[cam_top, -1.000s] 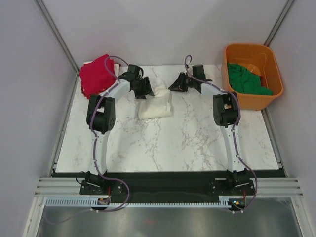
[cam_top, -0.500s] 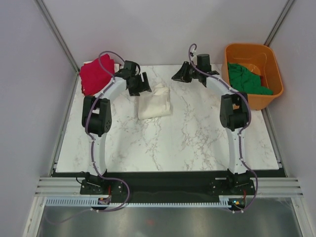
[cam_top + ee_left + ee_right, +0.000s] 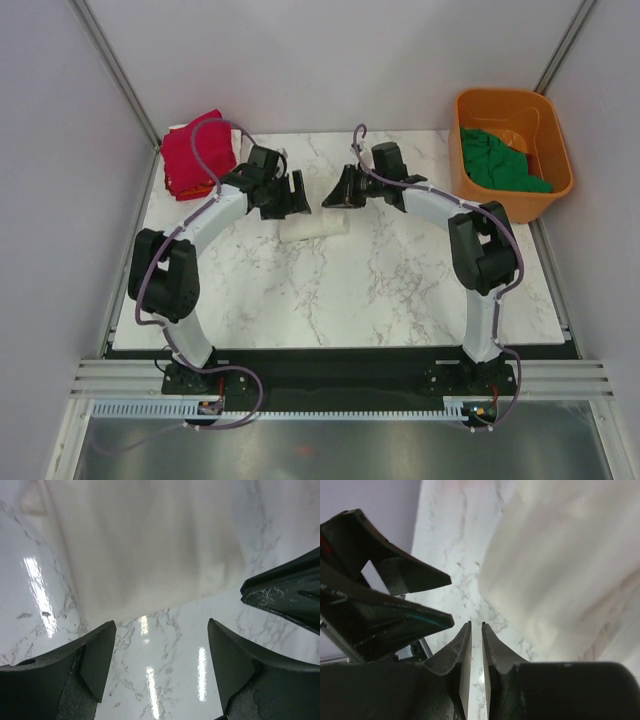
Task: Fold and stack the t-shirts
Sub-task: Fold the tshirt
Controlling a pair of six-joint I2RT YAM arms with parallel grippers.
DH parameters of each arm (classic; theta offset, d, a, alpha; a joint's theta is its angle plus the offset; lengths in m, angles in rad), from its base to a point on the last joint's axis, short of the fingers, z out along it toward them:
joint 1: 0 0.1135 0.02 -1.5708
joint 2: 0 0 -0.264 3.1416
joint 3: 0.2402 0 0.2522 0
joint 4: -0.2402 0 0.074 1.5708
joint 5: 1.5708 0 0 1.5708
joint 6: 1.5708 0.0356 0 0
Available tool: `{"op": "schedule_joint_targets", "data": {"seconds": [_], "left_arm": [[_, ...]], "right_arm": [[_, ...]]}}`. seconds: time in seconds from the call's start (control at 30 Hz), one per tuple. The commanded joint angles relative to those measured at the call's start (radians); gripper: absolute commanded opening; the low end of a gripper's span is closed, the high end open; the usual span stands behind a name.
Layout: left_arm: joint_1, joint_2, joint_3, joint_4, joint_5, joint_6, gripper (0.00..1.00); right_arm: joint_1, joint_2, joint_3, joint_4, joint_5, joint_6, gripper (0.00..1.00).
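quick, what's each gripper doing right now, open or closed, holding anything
Left gripper: open, holding nothing, by the edge of the cream-white t-shirt.
Right gripper: shut, nothing between its fingers.

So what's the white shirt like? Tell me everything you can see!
The white shirt is soft cream cloth, plain, folded into a small thick bundle with a few creases. It lies on the marble table, toward the far side, near the middle. The left gripper, open, and the right gripper, shut, hang close over its far part. Neither holds it.
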Motion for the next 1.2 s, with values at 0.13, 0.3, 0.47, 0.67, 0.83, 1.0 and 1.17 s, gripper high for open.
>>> {"op": "schedule_joint_targets", "data": {"seconds": [0.13, 0.3, 0.47, 0.67, 0.83, 1.0, 1.17], "left_arm": [[0.000, 0.109, -0.120, -0.029, -0.013, 0.020, 0.81], [0.000, 0.187, -0.111, -0.029, -0.013, 0.020, 0.81], [0.014, 0.228, -0.120, -0.029, -0.013, 0.020, 0.81], [0.018, 0.172, -0.134, 0.152, 0.030, -0.056, 0.57], [-0.008, -0.084, -0.157, 0.145, -0.010, -0.067, 0.59], [-0.009, -0.071, -0.039, 0.145, -0.007, -0.067, 0.59], [-0.012, -0.006, -0.001, 0.145, -0.007, -0.067, 0.59]], "right_arm": [[-0.010, 0.046, -0.089, -0.024, 0.003, -0.031, 0.20], [-0.016, 0.065, -0.115, -0.026, -0.005, -0.055, 0.21], [-0.056, 0.086, -0.167, -0.026, -0.010, -0.085, 0.22], [-0.087, 0.147, -0.199, 0.023, -0.028, -0.066, 0.22], [-0.086, 0.184, -0.206, 0.060, -0.054, -0.049, 0.21], [-0.086, 0.177, -0.203, 0.060, -0.053, -0.051, 0.22], [-0.087, 0.174, -0.204, 0.042, -0.040, -0.062, 0.21]]}}
